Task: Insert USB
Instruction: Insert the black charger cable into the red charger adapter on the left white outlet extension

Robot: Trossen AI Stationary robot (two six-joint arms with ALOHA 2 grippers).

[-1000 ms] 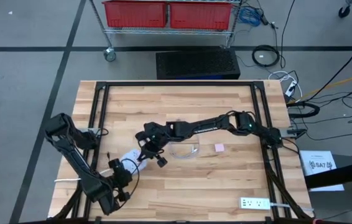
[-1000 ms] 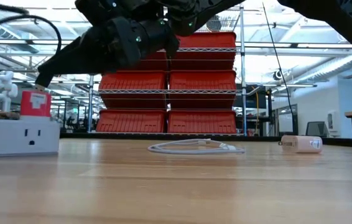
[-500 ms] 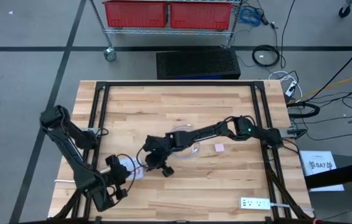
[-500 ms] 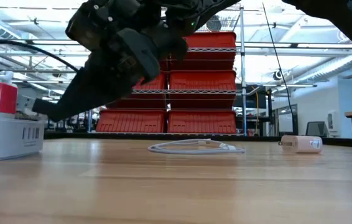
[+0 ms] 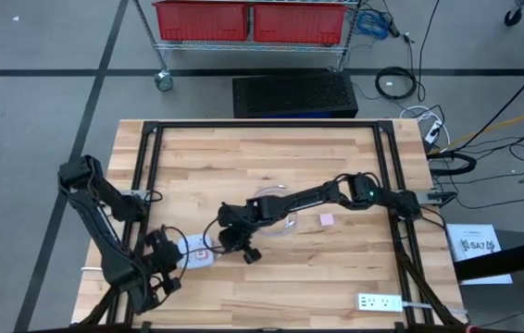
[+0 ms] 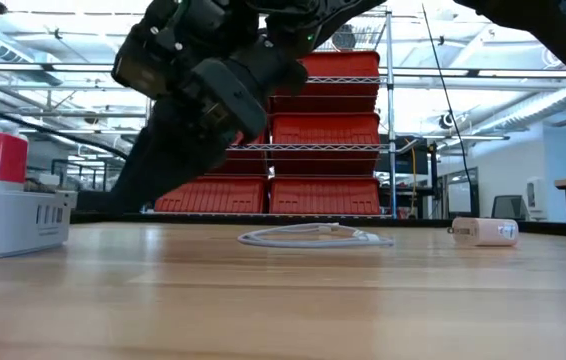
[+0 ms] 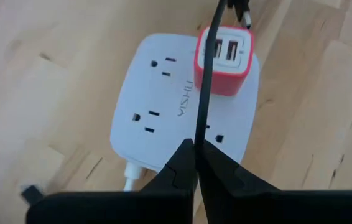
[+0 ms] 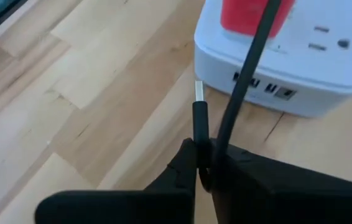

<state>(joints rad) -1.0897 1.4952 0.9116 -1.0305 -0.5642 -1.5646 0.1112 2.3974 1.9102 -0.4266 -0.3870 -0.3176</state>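
Observation:
A white power strip (image 5: 191, 250) lies flat on the wooden table, with a red charger (image 7: 224, 62) plugged into its top. My right gripper (image 5: 228, 239) hangs just to the strip's right, shut on a black USB plug (image 8: 199, 118). The plug's silver tip (image 8: 198, 90) points at the strip's side with the small ports (image 8: 269, 90), a short way off it. A thin black cable (image 7: 202, 87) runs from there over the charger to my left gripper (image 5: 169, 261), which is shut on it at the strip's near-left. My left gripper pinches the black cable (image 7: 198, 134) between its two shut fingertips, slanting down from the table's near-left. From the fingers the cable runs straight over the strip and the charger, clear of the table. My right gripper pinches the plug's black body (image 8: 199, 134) between its two fingers, slanting down from the table's right. The plug lies along the fingers with its silver tip sticking out ahead. It hangs clear of the table.
A coiled white cable (image 5: 276, 217) and a small pink thing (image 5: 327, 220) lie under and just in front of my right arm at mid-table. A second white power strip (image 5: 380, 302) lies near the front right corner. Black frame rails (image 5: 151, 185) border the tabletop.
The white power strip with its red charger has slid toward the table's near edge and turned about. My right gripper has followed it toward the near edge, sinking and rolling. My left gripper has drawn back a little toward the table's left edge.

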